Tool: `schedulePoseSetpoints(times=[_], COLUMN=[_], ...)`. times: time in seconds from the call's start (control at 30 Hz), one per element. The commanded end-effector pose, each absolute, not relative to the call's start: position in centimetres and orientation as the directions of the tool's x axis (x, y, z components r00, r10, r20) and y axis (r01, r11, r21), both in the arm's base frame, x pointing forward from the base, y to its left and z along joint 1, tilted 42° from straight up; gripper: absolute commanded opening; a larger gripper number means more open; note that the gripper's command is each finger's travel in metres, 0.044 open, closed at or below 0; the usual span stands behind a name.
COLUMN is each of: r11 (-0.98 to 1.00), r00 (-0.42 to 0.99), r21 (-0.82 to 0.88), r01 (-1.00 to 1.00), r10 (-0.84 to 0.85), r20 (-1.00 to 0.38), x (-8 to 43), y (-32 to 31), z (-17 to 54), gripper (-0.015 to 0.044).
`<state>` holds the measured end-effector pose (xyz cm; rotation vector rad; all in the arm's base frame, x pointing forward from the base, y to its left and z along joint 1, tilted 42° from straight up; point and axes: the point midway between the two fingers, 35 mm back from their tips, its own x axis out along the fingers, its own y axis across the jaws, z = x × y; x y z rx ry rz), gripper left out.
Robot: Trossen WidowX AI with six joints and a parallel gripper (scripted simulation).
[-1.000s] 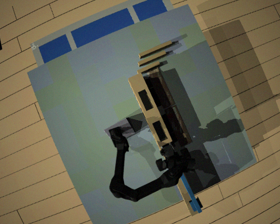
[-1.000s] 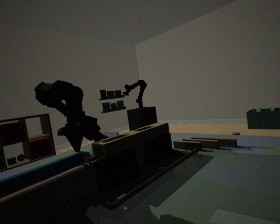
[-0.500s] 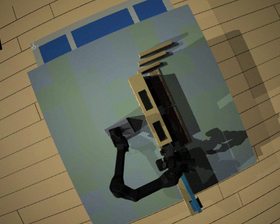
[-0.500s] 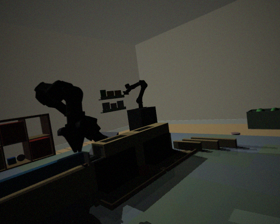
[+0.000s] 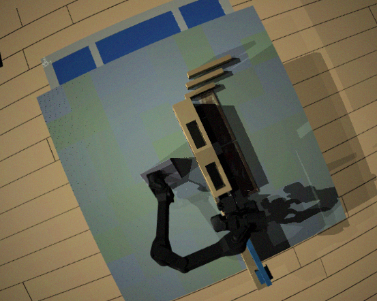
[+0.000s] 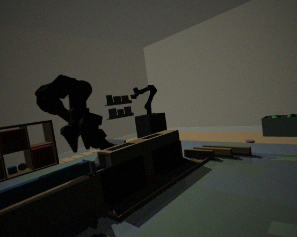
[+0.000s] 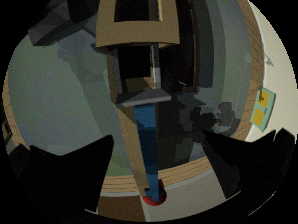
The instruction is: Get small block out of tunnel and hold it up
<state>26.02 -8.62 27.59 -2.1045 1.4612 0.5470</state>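
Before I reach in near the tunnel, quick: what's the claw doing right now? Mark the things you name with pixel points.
Claw (image 6: 82,150) (image 7: 157,137): wide open, holding nothing, fingers spread to either side of the blue handle (image 5: 255,253) (image 6: 41,180) (image 7: 148,137) in the wrist view.

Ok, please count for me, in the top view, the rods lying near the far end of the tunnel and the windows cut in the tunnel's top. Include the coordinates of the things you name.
Rods (image 5: 209,67) (image 6: 226,150): 3
Windows (image 5: 195,134) (image 6: 122,146): 2
Total: 5

room inside the open tool (image 5: 230,203) (image 6: 81,149) (image 7: 159,134), tunnel roof (image 5: 206,154) (image 6: 139,141) (image 7: 137,35) barring the top, two openings (image 5: 196,135) (image 6: 124,146) (image 7: 137,11) through it
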Motion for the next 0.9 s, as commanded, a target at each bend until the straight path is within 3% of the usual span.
schedulePoseSetpoints(times=[0.0,0.37,0.87], r11=[-0.225,0.366,0.7], r00=[0.339,0.275,0.188], r21=[-0.257,-0.598,-0.66], r01=[-0.94,-0.713,-0.272], r10=[-0.711,-0.638,-0.634], r20=[-0.616,-0.719,-0.75], x=[27.3,32.9,35.0], y=[-7.3,0.8,6.3], z=[26.6,20.9,15.9], gripper=[0.044,0.044,0.044])
